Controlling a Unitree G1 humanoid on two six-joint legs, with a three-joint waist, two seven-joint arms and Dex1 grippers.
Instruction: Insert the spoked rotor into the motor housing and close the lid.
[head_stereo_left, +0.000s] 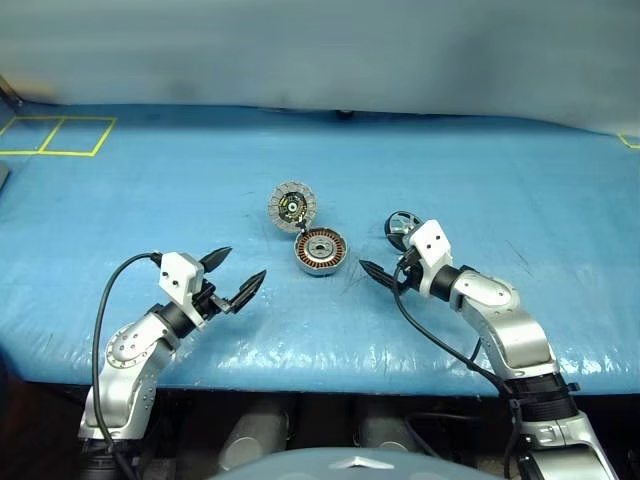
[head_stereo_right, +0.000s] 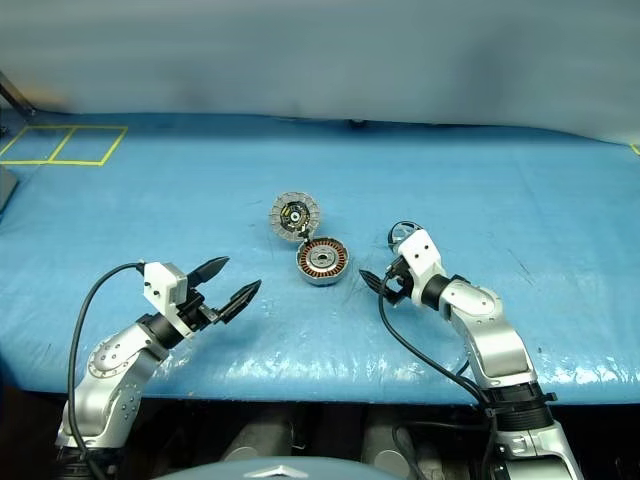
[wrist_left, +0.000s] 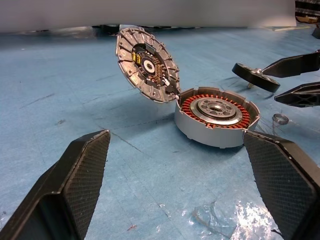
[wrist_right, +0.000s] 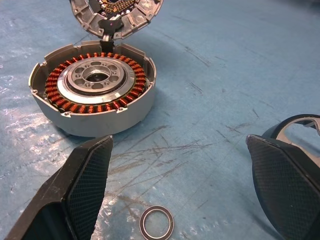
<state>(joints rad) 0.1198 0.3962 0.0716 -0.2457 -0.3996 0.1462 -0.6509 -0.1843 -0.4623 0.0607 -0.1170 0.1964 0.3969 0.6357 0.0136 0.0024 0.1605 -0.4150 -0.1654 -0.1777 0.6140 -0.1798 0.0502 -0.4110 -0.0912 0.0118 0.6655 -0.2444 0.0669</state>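
Note:
The motor housing (head_stereo_left: 321, 251) is a round metal cup with copper windings around a silver hub, sitting at the middle of the blue table cover. Its lid (head_stereo_left: 292, 206) stands tilted open on the far-left side, joined at the edge, with its segmented inner face showing. The spoked rotor (head_stereo_left: 402, 227), a dark ring, lies to the right of the housing, partly hidden by my right gripper (head_stereo_left: 384, 256). That gripper is open, between housing and rotor and holding nothing. My left gripper (head_stereo_left: 243, 265) is open and empty, near-left of the housing and pointing toward it.
A small loose metal ring (wrist_right: 156, 222) lies on the cover just in front of my right gripper. Yellow tape squares (head_stereo_left: 55, 135) mark the far left corner. The table's front edge (head_stereo_left: 320, 375) runs close below both arms.

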